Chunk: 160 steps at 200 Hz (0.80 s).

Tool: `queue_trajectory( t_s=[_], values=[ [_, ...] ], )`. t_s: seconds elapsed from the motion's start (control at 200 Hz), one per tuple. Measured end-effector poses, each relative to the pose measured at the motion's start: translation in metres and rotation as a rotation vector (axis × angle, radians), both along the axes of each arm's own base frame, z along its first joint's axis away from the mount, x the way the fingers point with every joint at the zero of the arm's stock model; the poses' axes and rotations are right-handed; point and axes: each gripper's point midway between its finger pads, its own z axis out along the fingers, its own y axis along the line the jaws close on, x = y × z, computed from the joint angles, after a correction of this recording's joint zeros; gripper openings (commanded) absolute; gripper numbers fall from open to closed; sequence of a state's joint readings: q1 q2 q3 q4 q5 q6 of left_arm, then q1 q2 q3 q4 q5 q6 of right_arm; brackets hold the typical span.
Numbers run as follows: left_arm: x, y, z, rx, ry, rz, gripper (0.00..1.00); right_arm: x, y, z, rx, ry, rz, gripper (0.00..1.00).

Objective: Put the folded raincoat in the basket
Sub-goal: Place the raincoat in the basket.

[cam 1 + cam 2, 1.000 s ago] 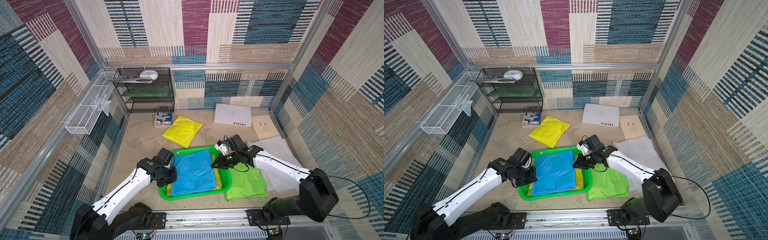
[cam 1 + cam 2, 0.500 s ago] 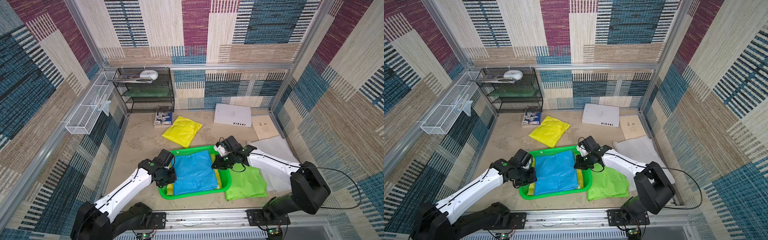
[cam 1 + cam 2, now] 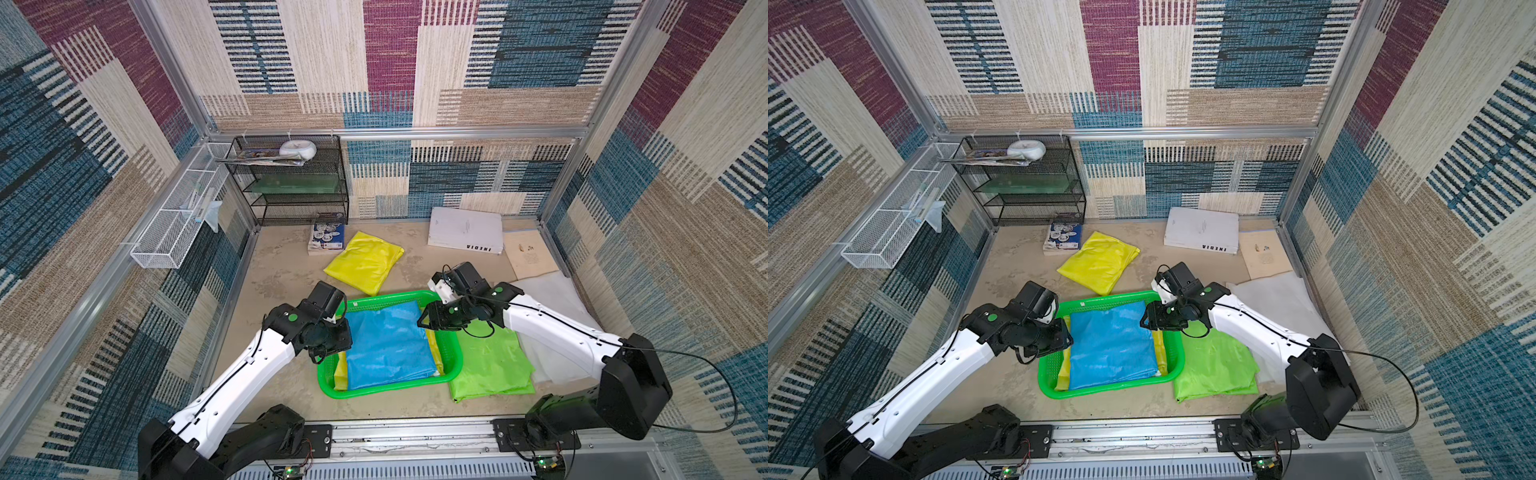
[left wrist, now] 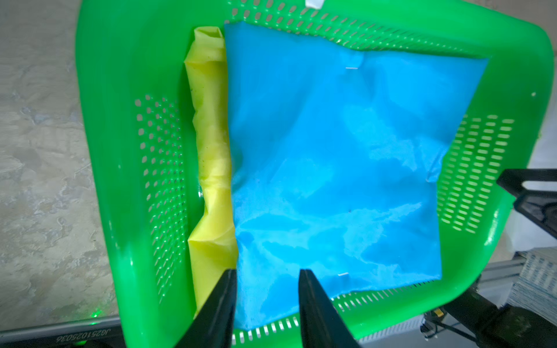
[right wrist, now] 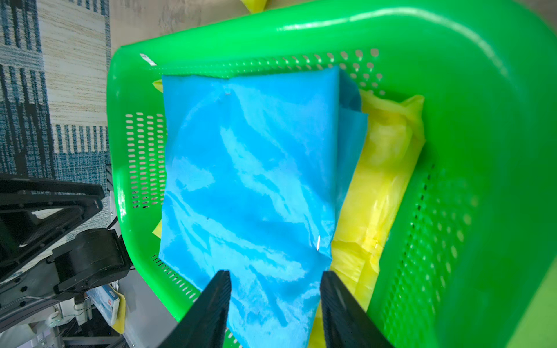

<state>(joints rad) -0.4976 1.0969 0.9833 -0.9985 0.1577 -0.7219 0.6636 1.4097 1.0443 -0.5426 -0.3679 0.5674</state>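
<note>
Now that their jaws have parted, left gripper (image 4: pixel 266 272) and right gripper (image 5: pixel 275 274) stand open. Raincoat (image 3: pixel 388 345) lies released in basket (image 3: pixel 386 298), atop yellow coat (image 4: pixel 211 150). Placement looks done.

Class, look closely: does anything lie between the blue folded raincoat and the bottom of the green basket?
Yes: a yellow folded raincoat lies under the blue folded raincoat inside the green basket, showing past two opposite edges.
</note>
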Motion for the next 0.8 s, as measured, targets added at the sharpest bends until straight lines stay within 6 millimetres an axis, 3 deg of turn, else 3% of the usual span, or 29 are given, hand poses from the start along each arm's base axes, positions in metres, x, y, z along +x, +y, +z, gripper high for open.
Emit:
queue_trajectory(
  t_s=[0.055, 0.24, 0.416, 0.666, 0.801],
  values=[
    [0.002, -0.004, 0.004, -0.014, 0.001, -0.013, 0.16, 0.001, 0.000, 0.005, 0.002, -0.015, 0.004, 0.43],
    [0.005, -0.019, 0.009, -0.063, 0.026, -0.055, 0.00, -0.005, 0.013, 0.011, 0.011, -0.028, 0.056, 0.28],
    [0.001, -0.031, -0.002, -0.097, 0.070, -0.093, 0.00, -0.036, 0.030, -0.006, -0.008, 0.018, 0.161, 0.22],
    [-0.034, -0.042, -0.038, -0.137, 0.188, -0.156, 0.00, -0.079, 0.038, -0.042, -0.086, 0.096, 0.274, 0.20],
    [-0.049, -0.037, -0.060, -0.099, 0.240, -0.152, 0.00, -0.093, 0.033, -0.061, -0.154, 0.126, 0.298, 0.18]
  ],
)
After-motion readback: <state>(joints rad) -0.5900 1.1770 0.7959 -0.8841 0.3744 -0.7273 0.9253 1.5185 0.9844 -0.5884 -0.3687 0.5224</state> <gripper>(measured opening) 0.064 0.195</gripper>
